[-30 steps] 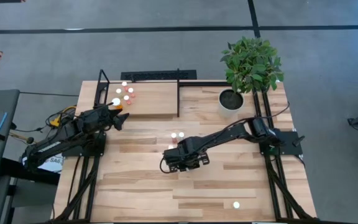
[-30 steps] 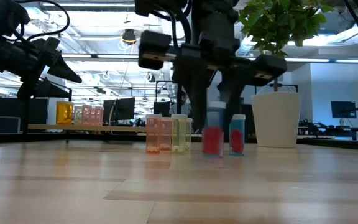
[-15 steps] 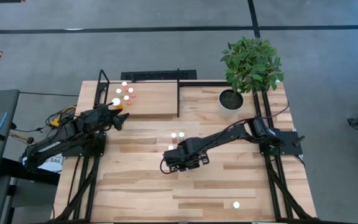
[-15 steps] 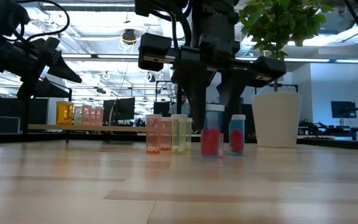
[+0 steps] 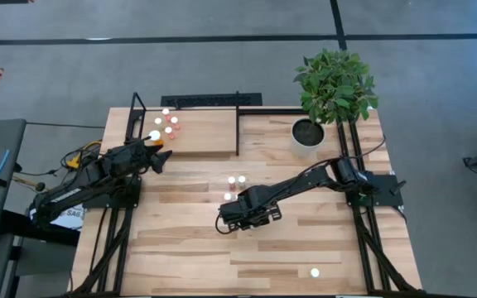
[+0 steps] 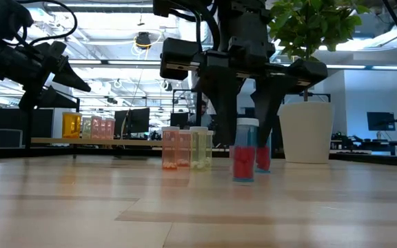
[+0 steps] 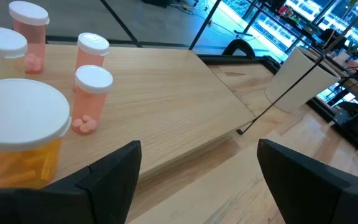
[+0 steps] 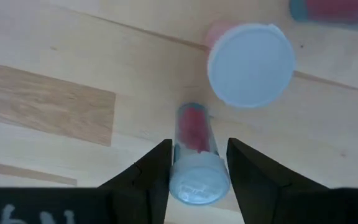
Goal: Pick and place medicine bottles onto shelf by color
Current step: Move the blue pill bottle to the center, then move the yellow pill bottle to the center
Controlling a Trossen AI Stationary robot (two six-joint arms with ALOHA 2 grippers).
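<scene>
While the left arm waits at the shelf's [image 5: 209, 136] near-left corner, its left gripper [image 7: 197, 180] spread wide & holding nothing, the right arm works mid-table. Right gripper [image 8: 199, 149] points down over a red-pill bottle [image 6: 245, 148]: clear blue-tinted tube, pale cap, upright, base at or just above the tabletop [image 5: 180, 248]. Jaws sit snug against both sides near the cap, so it reads as gripped, tho how firm the squeeze is can't be judged.

Other bottles: a second capped bottle [image 8: 250, 65] stands just beside the held one; a few more [image 6: 185, 148] cluster behind it. One stray bottle [image 5: 314, 271] sits well apart nr the front edge. Five or so shelved bottles [image 5: 168, 124], orange & pink, are already at the shelf's left end.

Risks, as judgement:
- Grip is high & narrow; a light squeeze could let the tube slip or swing on lift.
- A sideways move could clip the neighbour & topple it, maybe the cluster too.
- Route to the shelf passes thin black uprights; a bump could knock the bottle loose.
- Setting red pills among the pink/orange group may mix colours.
</scene>
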